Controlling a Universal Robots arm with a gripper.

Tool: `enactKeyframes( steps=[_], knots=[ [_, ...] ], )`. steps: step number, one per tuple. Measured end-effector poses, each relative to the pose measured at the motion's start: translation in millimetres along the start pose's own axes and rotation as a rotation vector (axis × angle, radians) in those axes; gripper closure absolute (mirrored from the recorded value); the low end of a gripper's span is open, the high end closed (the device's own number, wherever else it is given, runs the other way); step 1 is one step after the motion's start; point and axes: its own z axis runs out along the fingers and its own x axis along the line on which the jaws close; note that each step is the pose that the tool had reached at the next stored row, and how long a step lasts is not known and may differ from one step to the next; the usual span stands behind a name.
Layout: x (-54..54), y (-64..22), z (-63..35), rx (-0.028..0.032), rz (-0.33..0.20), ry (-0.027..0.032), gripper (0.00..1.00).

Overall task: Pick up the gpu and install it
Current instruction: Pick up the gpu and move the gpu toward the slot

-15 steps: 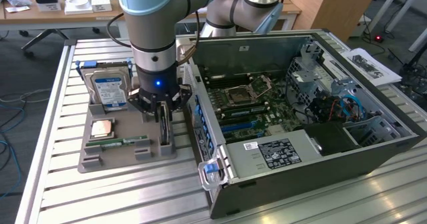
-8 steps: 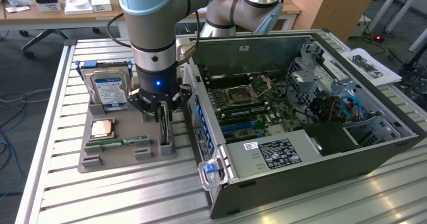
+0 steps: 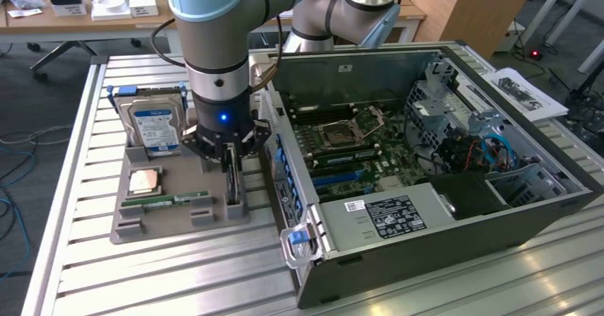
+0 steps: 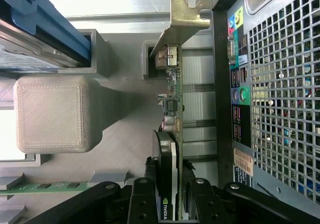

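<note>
The gpu (image 3: 232, 183) stands on edge in a slot at the right side of the grey parts holder (image 3: 132, 225), next to the open computer case (image 3: 443, 182). My gripper (image 3: 229, 162) has come straight down over it. In the wrist view the gpu (image 4: 173, 84) runs away from me as a thin dark board with a silver end bracket at its far end. My gripper (image 4: 169, 173) straddles its near end, and the black fingers (image 4: 150, 186) lie against both faces of the card, shut on it. The card still sits in its slot.
The holder also carries a silver hard drive (image 3: 153, 125) with a blue label, a processor (image 3: 143, 182) and a green memory stick (image 3: 175, 199). The case's perforated back panel (image 4: 272, 84) is close beside the card. The motherboard (image 3: 349, 143) lies exposed inside the case.
</note>
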Motion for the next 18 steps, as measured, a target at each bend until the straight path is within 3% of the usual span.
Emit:
enactKeyframes(
  steps=[11,18],
  knots=[
    [0.1,0.0,0.1,-0.0004,-0.002,0.0002,0.73],
    [0.0,-0.1,0.9,-0.0026,-0.055,0.0025,0.73]
  ],
)
